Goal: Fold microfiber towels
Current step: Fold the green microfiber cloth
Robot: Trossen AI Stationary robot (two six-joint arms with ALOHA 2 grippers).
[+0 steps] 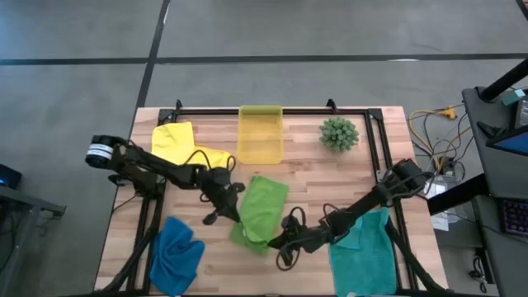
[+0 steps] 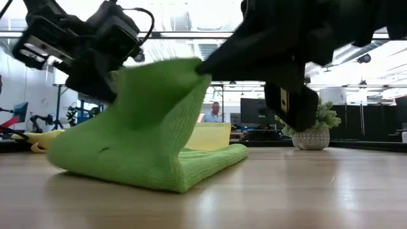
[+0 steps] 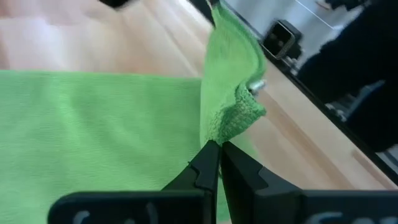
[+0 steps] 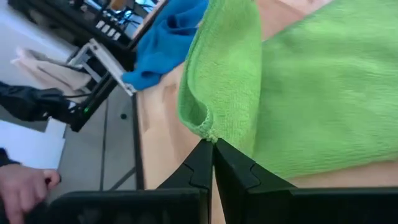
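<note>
lime towel (image 1: 262, 210) long axis near-to-far, near edge lifted | left fingers (image 3: 214, 149) pinching it; right fingers (image 4: 211, 144) likewise

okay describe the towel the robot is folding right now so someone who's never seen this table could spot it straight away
Start at the wooden table and look to its middle, in front of the translucent yellow bin. There lies the lime green towel, lifted at two corners. It alone is pinched by both the left end effector and right end effector.
</note>
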